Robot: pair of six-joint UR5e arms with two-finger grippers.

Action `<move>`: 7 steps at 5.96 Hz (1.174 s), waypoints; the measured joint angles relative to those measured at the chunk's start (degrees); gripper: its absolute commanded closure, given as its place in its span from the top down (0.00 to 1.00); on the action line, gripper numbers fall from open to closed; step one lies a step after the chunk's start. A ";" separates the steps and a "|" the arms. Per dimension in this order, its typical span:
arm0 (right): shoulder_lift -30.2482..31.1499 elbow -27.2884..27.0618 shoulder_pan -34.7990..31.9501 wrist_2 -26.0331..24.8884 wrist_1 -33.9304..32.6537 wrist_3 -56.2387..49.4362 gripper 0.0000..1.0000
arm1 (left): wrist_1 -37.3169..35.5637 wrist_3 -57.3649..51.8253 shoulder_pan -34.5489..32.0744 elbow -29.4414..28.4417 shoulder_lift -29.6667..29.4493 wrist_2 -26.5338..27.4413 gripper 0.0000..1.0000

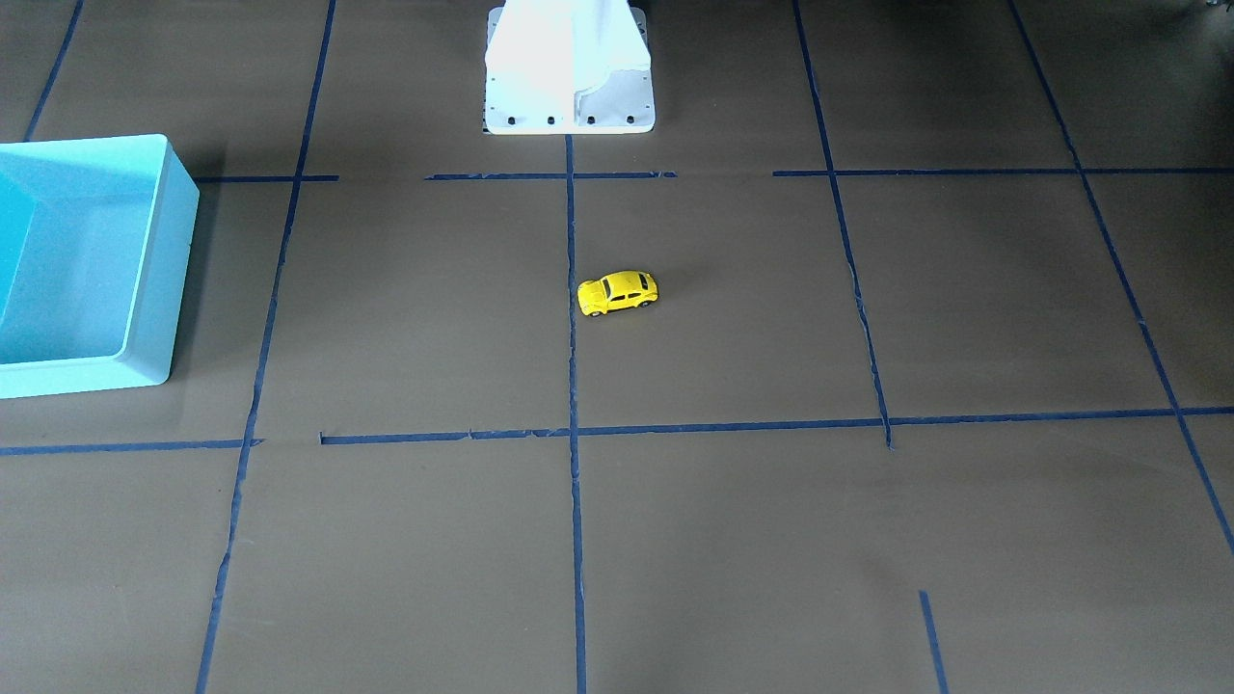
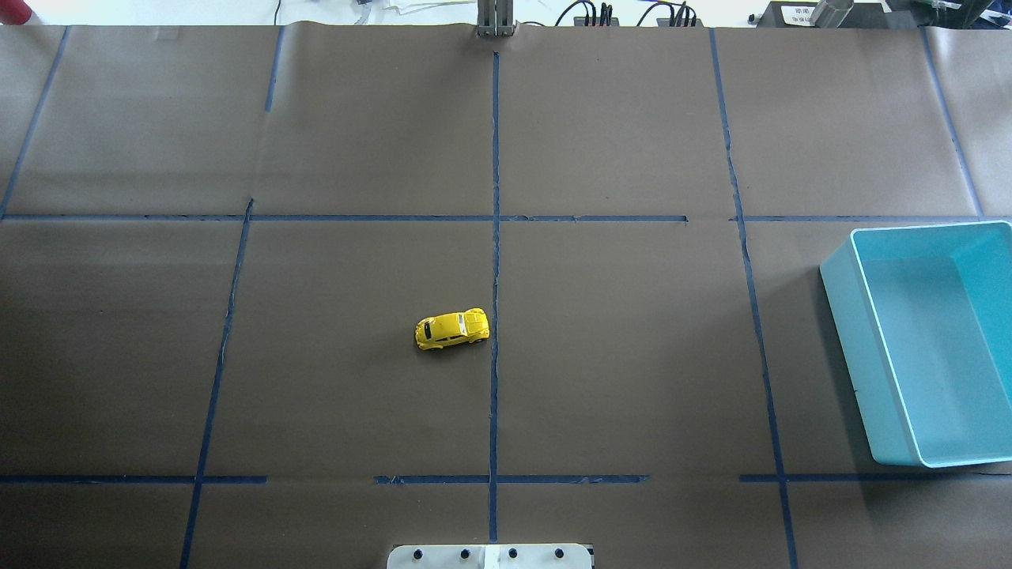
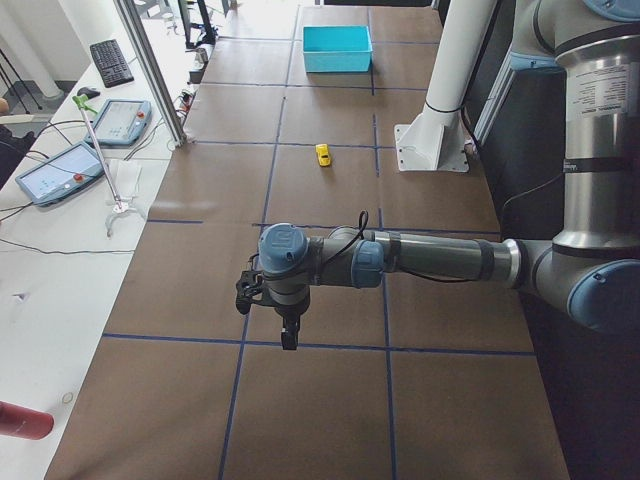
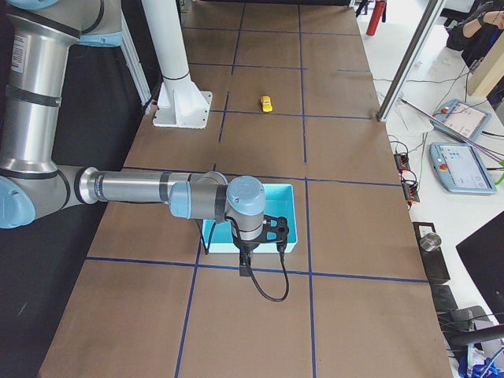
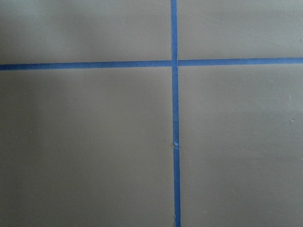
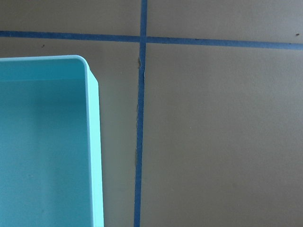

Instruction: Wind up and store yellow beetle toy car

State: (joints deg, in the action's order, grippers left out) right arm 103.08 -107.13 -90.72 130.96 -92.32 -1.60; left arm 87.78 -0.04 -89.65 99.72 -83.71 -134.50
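The yellow beetle toy car [image 2: 451,329] stands on its wheels near the middle of the brown table, just left of the centre tape line; it also shows in the front view [image 1: 618,292] and both side views [image 3: 322,154] [image 4: 267,103]. The turquoise bin [image 2: 854,332] sits at the table's right side, with nothing in the part that shows. My left gripper [image 3: 256,292] hangs over the table's left end, far from the car. My right gripper [image 4: 273,229] hovers just past the bin's near edge [image 6: 93,142]. Neither wrist view shows fingers, so I cannot tell whether either gripper is open or shut.
Blue tape lines [image 2: 495,237] divide the brown paper cover into squares. The white robot base [image 1: 569,72] stands at the robot's edge of the table. Control tablets [image 3: 70,170] and cables lie on the side bench beyond the far edge.
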 measured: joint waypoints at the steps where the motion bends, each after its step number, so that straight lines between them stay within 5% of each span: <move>1: -0.65 0.27 0.32 -0.13 0.17 -0.11 1.00 | 0.04 -0.12 0.00 -0.07 0.12 0.05 1.00; 7: -0.93 1.66 0.46 0.11 0.48 0.25 1.00 | 0.20 -0.40 -0.04 -0.18 0.41 0.14 1.00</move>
State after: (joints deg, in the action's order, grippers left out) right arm 102.15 -105.47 -90.26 131.07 -91.84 -1.35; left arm 87.98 -0.44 -89.69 99.54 -83.30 -134.36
